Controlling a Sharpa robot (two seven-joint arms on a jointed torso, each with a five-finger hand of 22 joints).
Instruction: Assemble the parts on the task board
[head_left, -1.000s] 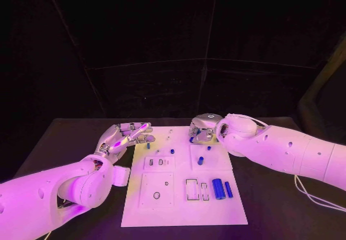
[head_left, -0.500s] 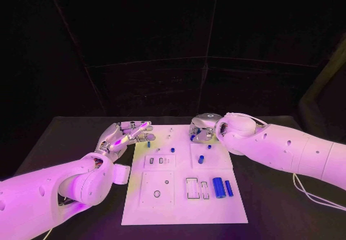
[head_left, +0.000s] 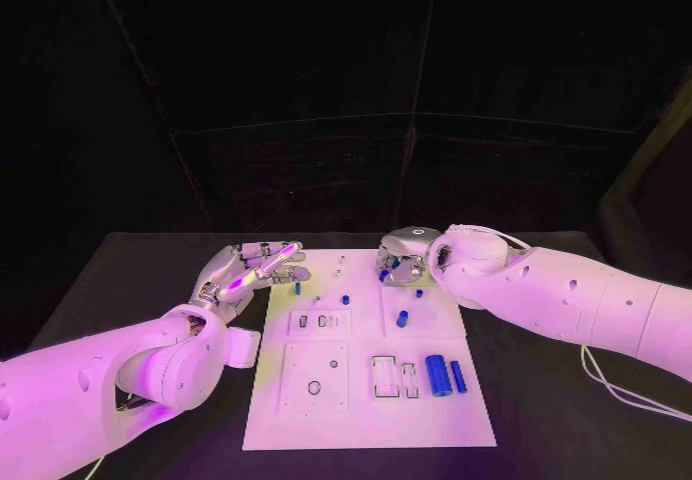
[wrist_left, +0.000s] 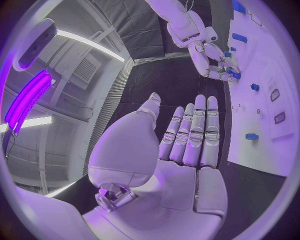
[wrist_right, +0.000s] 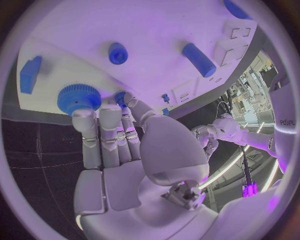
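- Cylinders (head_left: 437, 377) lie blue at the task board's (head_left: 368, 420) lower right.
- Left hand (head_left: 255, 270) hovers empty, fingers extended.
- Right hand's (head_left: 404, 256) fingertips (wrist_right: 84, 116) touch a ridged blue knob (wrist_right: 79, 97); grip uncertain.

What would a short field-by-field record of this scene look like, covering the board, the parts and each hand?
Surface: black table
Board: white task board, lying flat mid-table
Loose parts: two blue cylinders lying side by side near the board's right edge, small blue pieces further up
Left hand: beside the board's left edge, fingers straight and together, holding nothing
Right hand: at the board's far end, fingertips at a blue ridged round part; grip cannot be told
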